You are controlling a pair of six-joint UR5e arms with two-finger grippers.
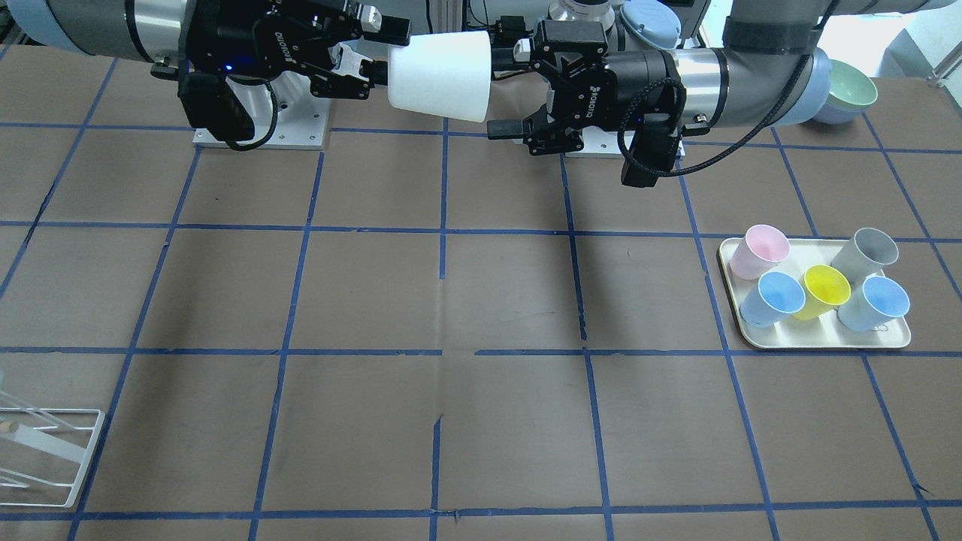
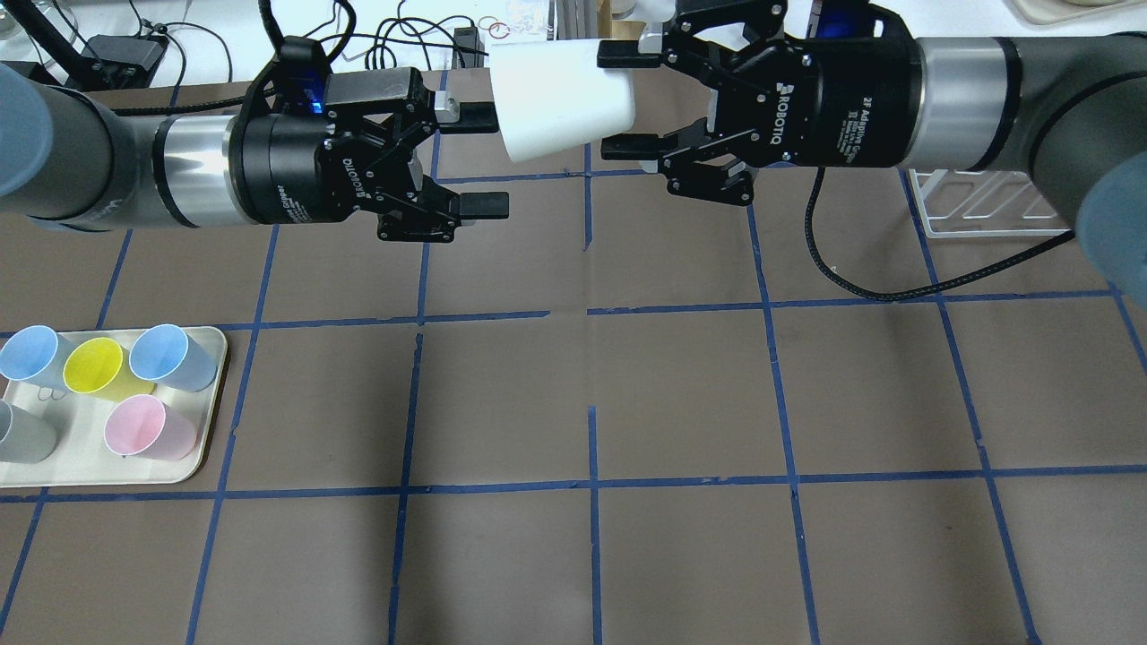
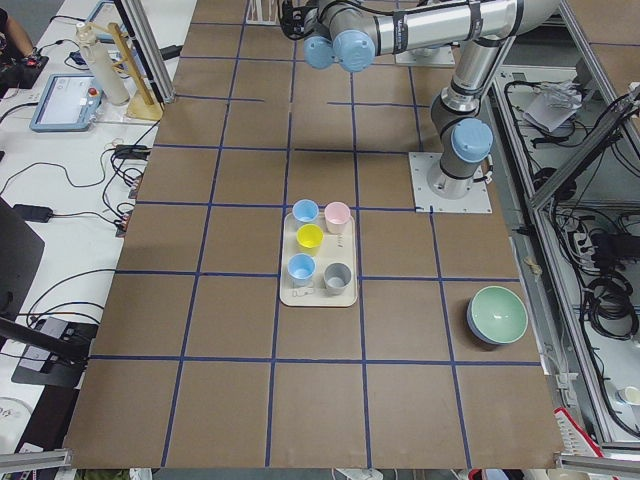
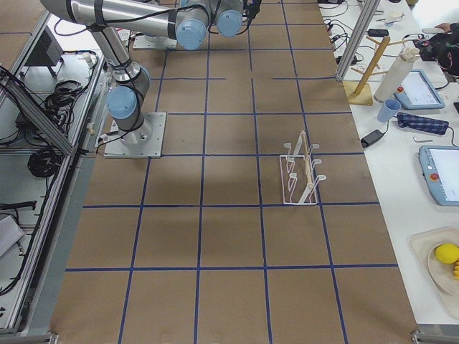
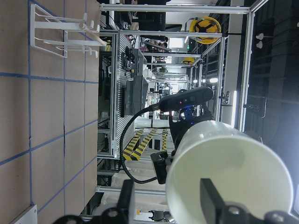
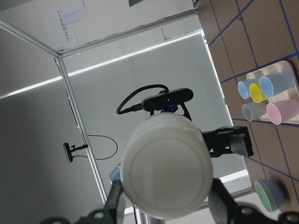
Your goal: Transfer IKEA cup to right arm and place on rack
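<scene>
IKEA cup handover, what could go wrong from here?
1. The right gripper holds the IKEA cup only near its tapered base, in mid-air; it might slip out.
2. The left gripper is open, but one of its fingers sits right at the cup's rim and could knock it when pulling back.
3. The rack stands far off, so the carry is long.

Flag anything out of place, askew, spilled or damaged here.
Nothing stands out. The off-white plastic tumbler lies sideways in the air, but only because the right gripper clasps its base end, the left gripper open at its rim. The five coloured cups stand upright on the cream tray; nothing is spilled.
</scene>
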